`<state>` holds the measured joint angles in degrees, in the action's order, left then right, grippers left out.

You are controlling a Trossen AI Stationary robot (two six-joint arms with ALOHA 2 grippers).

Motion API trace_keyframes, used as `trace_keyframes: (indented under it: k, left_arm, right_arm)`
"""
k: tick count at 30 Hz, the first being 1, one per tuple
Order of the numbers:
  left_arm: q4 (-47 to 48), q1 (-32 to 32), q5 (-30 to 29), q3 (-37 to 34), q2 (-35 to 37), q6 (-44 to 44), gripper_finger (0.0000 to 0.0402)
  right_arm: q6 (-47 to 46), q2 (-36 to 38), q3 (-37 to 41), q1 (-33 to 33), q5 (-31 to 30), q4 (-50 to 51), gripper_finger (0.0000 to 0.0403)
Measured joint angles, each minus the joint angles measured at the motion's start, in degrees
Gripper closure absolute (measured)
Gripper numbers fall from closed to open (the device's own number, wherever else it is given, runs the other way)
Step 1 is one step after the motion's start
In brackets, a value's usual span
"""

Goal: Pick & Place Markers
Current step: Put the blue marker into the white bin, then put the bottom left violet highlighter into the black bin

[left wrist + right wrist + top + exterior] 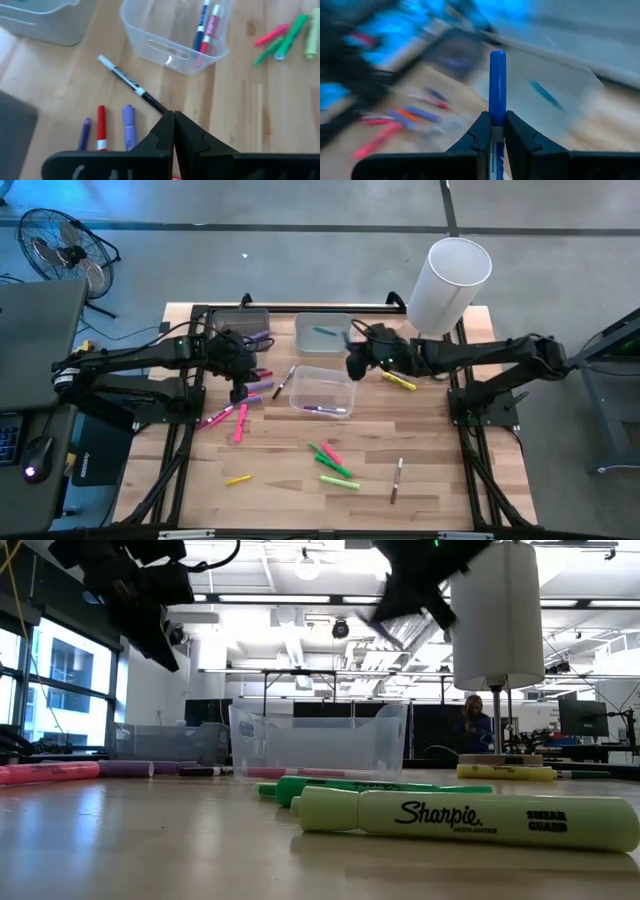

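My right gripper (494,131) is closed narrowly on a blue marker (497,85). The marker stands between my two fingers, and its long axis points straight forward from the wrist, with the blue cap ahead of the fingertips. From above, this gripper (358,361) hangs over the far middle of the table (440,480), between two clear bins. The far clear bin (322,332) already holds a teal marker (325,332) and lies just beside my fingers. The near clear bin (322,391) lies a little toward the table's front. I judge that the coming move is a short carry over a bin rim, and my right arm is clearly the nearer one. My left gripper (173,131) is shut and holds nothing. It waits above a black-and-white marker (131,83), beside the purple and red markers (101,127).
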<state>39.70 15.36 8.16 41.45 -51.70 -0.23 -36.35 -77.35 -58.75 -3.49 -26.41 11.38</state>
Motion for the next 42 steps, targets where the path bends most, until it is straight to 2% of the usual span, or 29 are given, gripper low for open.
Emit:
trace_keyframes:
  k: [4,10,15,20,24,27,36,42]
  left_arm:
    - [-0.97,0.0,-1.59,0.0,0.0,-0.02,0.0402]
    - [-3.57,0.0,-1.69,0.0,0.0,-0.02,0.0402]
    - [-3.88,0.0,-1.7,0.0,0.0,-0.04,0.0392]
    - [-3.84,0.0,-1.76,0.0,0.0,-0.42,0.0339]
    - [-3.84,0.0,-4.1,0.0,0.0,-1.62,0.0289]
    - [-3.84,0.02,-4.47,0.0,0.0,-2.01,0.0268]
    - [-3.84,0.0,-4.95,0.0,0.0,-3.08,0.0261]
    - [-3.52,0.0,-8.64,0.0,-1.35,-5.6,0.0261]
  right_arm:
    - [13.22,-3.51,-1.58,3.03,-0.06,-11.11,0.0377]
    - [17.34,-13.35,-5.42,4.0,6.17,-11.38,0.0376]
    - [16.32,-21.26,-9.27,3.98,11.31,-6.48,0.0376]
    - [15.24,-25.15,-14.87,3.97,13.95,3.61,0.0374]
    - [15.6,-25.82,-17.66,3.98,16.02,9.79,0.036]
    - [15.78,-25.82,-19.03,3.98,16.39,12.35,0.0341]
    - [18.74,-25.8,-21.23,3.96,17.35,19.09,0.0302]
    - [15.58,-23.69,-21.03,4.76,18.41,29.53,0.0309]
